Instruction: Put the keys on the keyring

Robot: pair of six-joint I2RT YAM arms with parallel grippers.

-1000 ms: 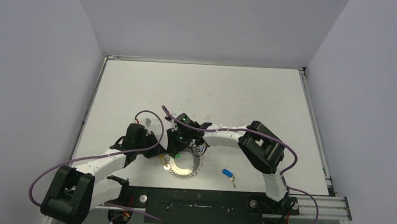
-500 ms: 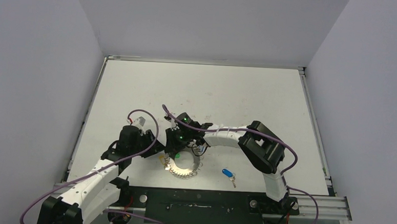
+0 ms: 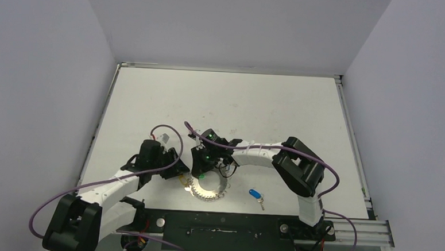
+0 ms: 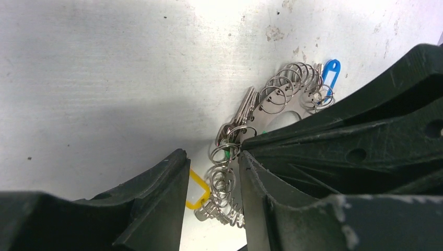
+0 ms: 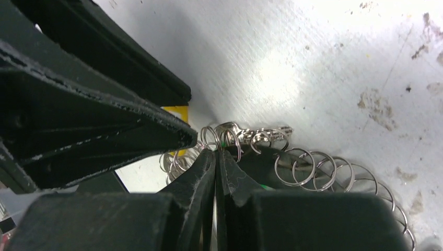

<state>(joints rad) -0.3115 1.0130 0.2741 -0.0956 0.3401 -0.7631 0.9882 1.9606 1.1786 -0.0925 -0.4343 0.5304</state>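
The large silver metal keyring, edged with small wire loops, is lying near the middle of the white tabletop's near edge, and a small blue-tagged silver key is lying apart, toward the right edge. The left hand is standing partly open, straddling loops and a yellow oval tag without gripping. The right hand is pressing fully closed against the loops; I cannot tell whether it is pinching one.
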